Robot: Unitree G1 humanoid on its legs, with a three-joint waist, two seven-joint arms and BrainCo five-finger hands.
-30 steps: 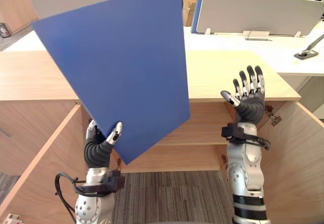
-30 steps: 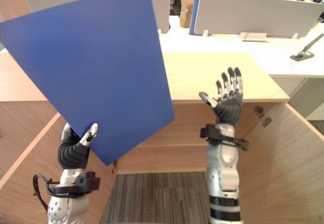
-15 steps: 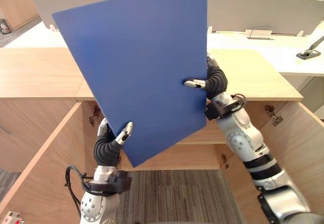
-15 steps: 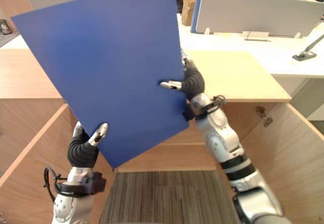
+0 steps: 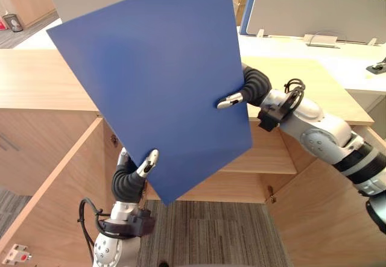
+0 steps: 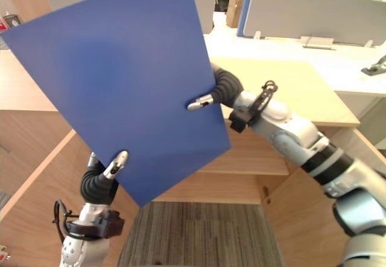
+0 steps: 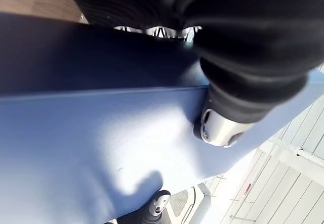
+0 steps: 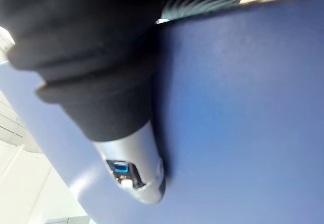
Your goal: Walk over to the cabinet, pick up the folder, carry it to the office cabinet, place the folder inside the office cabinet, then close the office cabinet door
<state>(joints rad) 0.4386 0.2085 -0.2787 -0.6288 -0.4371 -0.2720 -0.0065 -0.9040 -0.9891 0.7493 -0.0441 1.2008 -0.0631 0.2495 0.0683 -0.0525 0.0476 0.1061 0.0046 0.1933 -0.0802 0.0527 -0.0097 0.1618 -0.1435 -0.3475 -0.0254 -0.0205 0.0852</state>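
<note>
With my left hand (image 5: 128, 181) pinching the lower corner of the blue folder (image 5: 157, 80), thumb (image 5: 148, 161) on the near face and fingers behind it, and my right hand (image 5: 256, 86) around the folder's right edge the same way but still spread and only starting to close, I have the folder up in the air, tilted, in front of the open office cabinet (image 5: 265, 158); most of the folder stands above the cabinet's wooden top (image 5: 304, 80); I judge the step in hand is passing it from my left hand to my right; I would close my right hand on the folder and let go with my left, so the right holds it up alone; a pinch at one corner lets a wide stiff folder swing, so the right grip should be firm before the left one opens; the folder hides much of the opening from my head cameras, so I would go slowly; the left door (image 5: 51, 201) and right door (image 5: 329, 210) stand wide open on either side, and my elbows should stay off them.
</note>
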